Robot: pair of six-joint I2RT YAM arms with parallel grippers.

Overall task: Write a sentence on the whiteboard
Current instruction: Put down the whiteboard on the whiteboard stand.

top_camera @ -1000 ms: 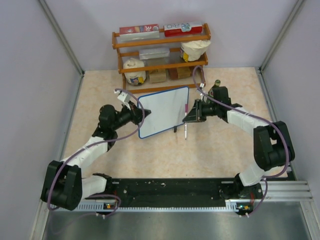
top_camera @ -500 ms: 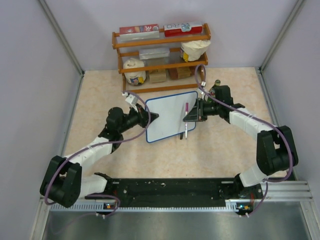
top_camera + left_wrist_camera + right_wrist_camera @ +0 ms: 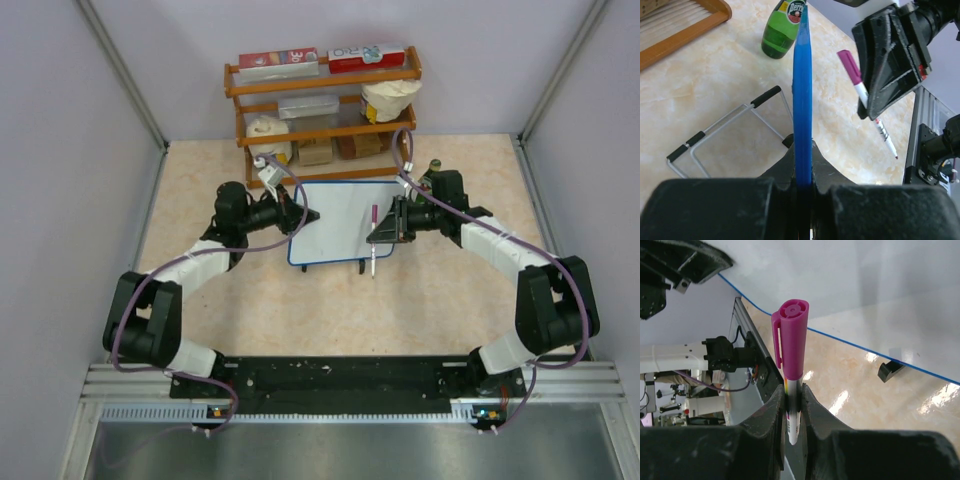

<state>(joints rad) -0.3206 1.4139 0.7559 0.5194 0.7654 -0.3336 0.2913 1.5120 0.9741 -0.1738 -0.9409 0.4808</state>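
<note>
Because the whiteboard (image 3: 335,222) stands mid-table pinched only at its left edge by the clenched left gripper (image 3: 303,216), pen pressure may swing it. The right gripper (image 3: 386,236) grasps a marker (image 3: 372,238) whose capped end faces the board, so no ink may land. Glossy beige tabletop (image 3: 440,290); wooden rack (image 3: 322,110) behind, pale walls (image 3: 60,150).

Rack (image 3: 320,84) close behind whiteboard (image 3: 335,222) — passage lies nearer, over tabletop (image 3: 400,310).
</note>
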